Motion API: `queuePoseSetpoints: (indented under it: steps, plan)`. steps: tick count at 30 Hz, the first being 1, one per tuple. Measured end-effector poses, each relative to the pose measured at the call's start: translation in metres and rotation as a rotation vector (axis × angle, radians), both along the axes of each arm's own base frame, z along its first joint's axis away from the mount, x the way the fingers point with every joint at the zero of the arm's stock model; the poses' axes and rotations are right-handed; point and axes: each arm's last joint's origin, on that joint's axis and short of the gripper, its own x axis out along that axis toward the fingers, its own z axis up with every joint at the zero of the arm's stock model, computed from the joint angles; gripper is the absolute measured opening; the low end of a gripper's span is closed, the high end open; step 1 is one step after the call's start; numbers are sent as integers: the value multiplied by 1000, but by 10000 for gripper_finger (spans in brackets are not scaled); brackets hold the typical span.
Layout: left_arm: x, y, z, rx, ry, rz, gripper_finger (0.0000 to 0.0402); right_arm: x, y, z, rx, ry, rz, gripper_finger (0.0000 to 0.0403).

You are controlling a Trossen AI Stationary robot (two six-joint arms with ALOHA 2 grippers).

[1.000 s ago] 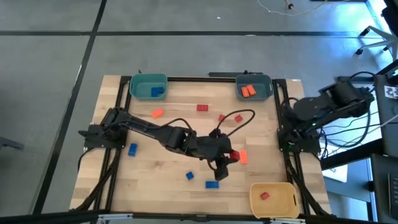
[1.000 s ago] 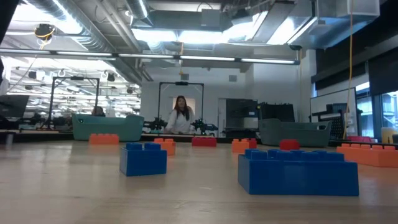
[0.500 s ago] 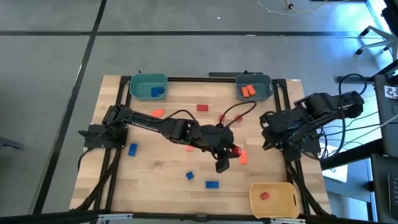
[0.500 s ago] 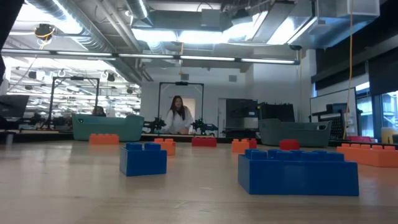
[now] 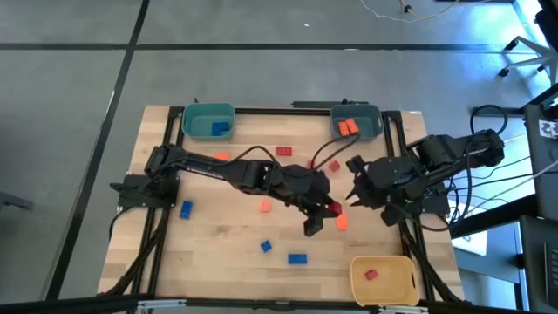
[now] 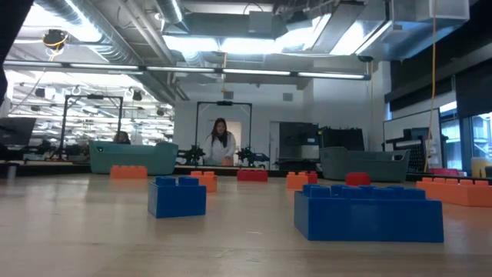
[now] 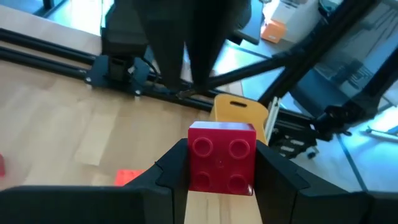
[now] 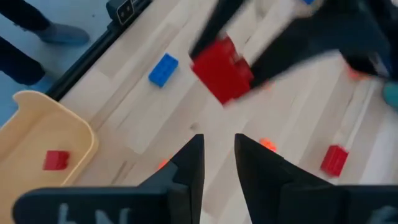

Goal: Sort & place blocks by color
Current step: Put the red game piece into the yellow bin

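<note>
Two blue blocks (image 6: 367, 213) stand nearest the low camera on the bench (image 5: 227, 235), with orange and red bricks strewn behind them. Mid-bench, the left gripper (image 5: 331, 208) has its jaws clenched on a red block (image 7: 221, 156), held clear of the wood. Just beside it, the right gripper (image 5: 352, 194) faces that block with its jaws parted and nothing between them. The yellow bin (image 5: 384, 279) holds one red brick; farther off, the grey-blue bin (image 5: 357, 123) holds orange ones and the teal bin (image 5: 207, 121) a blue one.
</note>
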Motion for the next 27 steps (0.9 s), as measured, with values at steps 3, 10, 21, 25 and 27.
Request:
queuePoseSetpoints:
  steps: [3,10,21,25,27]
  plan:
    - [1,7,0,-6,-1,0,126,2,1,2,-5,-30,19,91]
    - [2,10,0,-13,2,-6,126,5,2,3,33,-40,-21,97]
    - [2,10,0,-13,3,-7,126,9,3,2,34,-57,-14,143]
    - [2,10,0,-14,0,-7,126,14,4,1,-5,-82,-4,155]
    - [2,10,1,-17,-4,-12,126,15,5,0,-23,-81,10,156]
